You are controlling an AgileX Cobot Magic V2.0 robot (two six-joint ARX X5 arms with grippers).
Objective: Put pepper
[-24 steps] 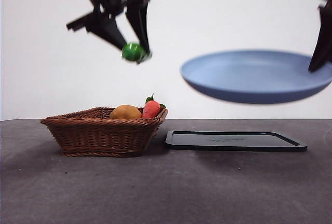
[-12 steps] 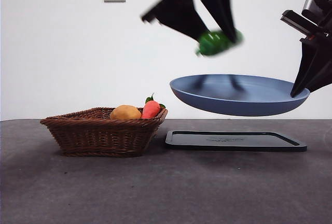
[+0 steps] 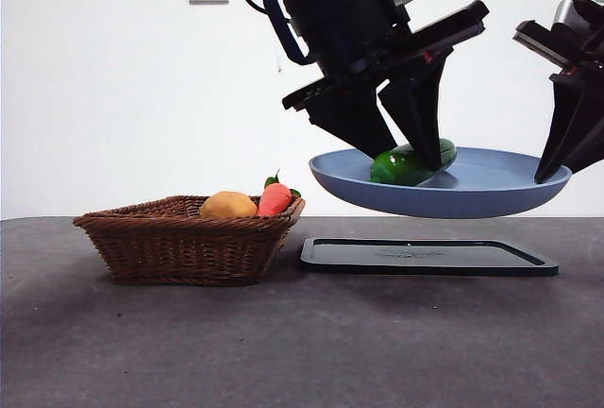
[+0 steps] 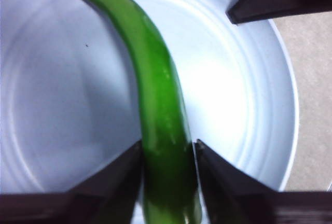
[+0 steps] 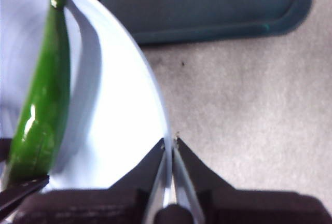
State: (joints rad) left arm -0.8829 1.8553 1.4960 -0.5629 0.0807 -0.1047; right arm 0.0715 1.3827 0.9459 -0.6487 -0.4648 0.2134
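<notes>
**Above the worktop: pepper low over a held plate**

Over the shallow, smooth blue plate (image 3: 491,191), the left claw (image 4: 168,149) clamps the glossy dark green elongated pepper (image 4: 155,110) (its gripped end cut off). The right claw (image 5: 169,143) pinches the plate's thin rim, above the flat black tray (image 3: 429,257).

Glossy pepper (image 4: 158,115), woven wicker basket (image 3: 184,243)
</notes>
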